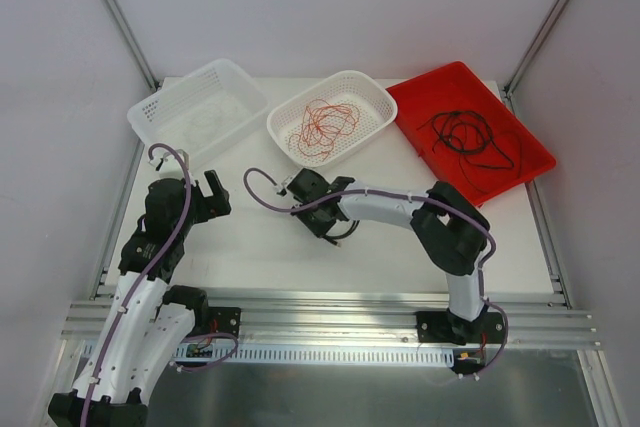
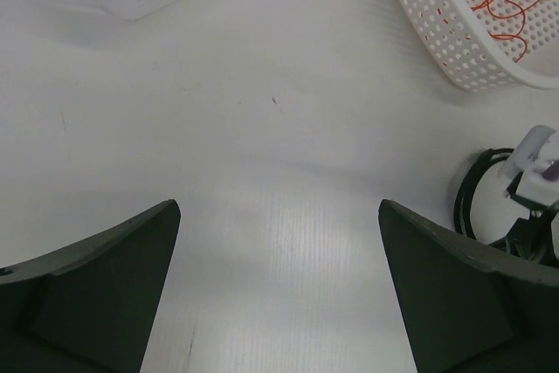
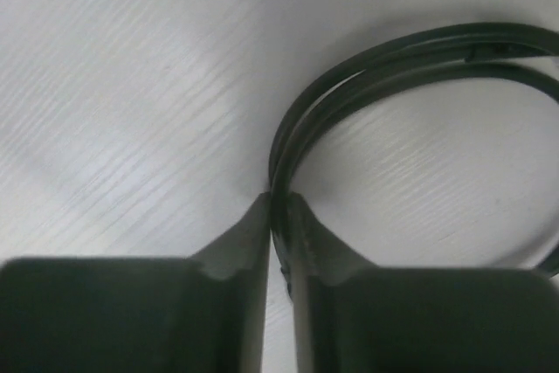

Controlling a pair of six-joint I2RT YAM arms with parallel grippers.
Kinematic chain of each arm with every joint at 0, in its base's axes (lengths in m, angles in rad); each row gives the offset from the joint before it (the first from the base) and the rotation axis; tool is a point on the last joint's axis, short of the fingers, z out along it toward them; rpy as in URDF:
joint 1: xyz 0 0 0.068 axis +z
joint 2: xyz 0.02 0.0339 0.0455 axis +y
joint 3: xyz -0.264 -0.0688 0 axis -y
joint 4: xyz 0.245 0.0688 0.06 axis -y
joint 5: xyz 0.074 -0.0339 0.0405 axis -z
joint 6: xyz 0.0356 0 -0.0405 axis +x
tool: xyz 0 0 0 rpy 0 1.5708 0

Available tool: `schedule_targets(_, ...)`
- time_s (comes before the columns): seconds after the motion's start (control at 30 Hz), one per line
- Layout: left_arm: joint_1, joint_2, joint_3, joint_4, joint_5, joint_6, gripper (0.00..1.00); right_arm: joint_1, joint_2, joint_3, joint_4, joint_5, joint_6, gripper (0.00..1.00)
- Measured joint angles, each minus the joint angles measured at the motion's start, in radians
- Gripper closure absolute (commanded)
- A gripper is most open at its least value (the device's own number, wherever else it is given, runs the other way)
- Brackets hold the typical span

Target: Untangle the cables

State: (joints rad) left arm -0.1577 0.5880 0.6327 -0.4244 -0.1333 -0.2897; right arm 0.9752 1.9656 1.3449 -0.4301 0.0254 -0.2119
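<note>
Black cable loop (image 3: 410, 57): several thin dark strands curve in a coil lying on the white table (image 1: 260, 247), near the middle of the work area, in front of the baskets. One end of the arc runs down into the right gripper (image 3: 279, 203). In the right wrist view the two fingers are pressed almost together with the strands pinched between their tips; only a hairline slit shows between them. The rest of the loop rests on the table surface, to the right of the fingers in that view.

Red-orange cables (image 1: 325, 125): a loose tangle inside the oval white basket (image 1: 276, 129), at the far centre of the table. Apart from both grippers.

Black cables (image 1: 470, 137): a second tangle, spread in the red tray (image 1: 440, 82) at the far right, beside the oval basket.

Rectangular white basket (image 1: 160, 107): far left. Contents too faint to make out.

Left gripper (image 2: 278, 207): jaws spread wide, nothing between them, bare table beneath. It hovers on the left side of the table, in front of the rectangular basket, well apart from the black loop. Its wrist view catches the oval basket's perforated wall at upper right and the loop at the right edge.
</note>
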Motion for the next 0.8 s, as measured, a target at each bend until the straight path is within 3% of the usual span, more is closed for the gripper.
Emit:
schedule_targets(0.03, 0.000, 0.000, 0.000, 0.000, -0.001, 0.000, 0.01, 0.016, -0.008, -0.009, -0.004, 0.003, 0.006, 0.99)
schedule_targets(0.27, 0.000, 0.000, 0.000, 0.000, -0.002, 0.000, 0.01, 0.143, -0.124, -0.122, -0.084, -0.041, 0.057, 0.99)
schedule_targets(0.47, 0.000, 0.000, 0.000, 0.000, -0.002, 0.000, 0.01, 0.127, -0.374, -0.143, -0.239, 0.013, 0.076, 0.99)
schedule_targets(0.6, 0.000, 0.000, 0.000, 0.000, -0.002, 0.000, 0.01, 0.050, -0.511, -0.069, -0.343, 0.062, 0.058, 0.99)
schedule_targets(0.8, 0.000, -0.006, 0.000, 0.000, -0.002, 0.000, 0.01, -0.243, -0.585, 0.048, -0.454, 0.112, -0.023, 0.99)
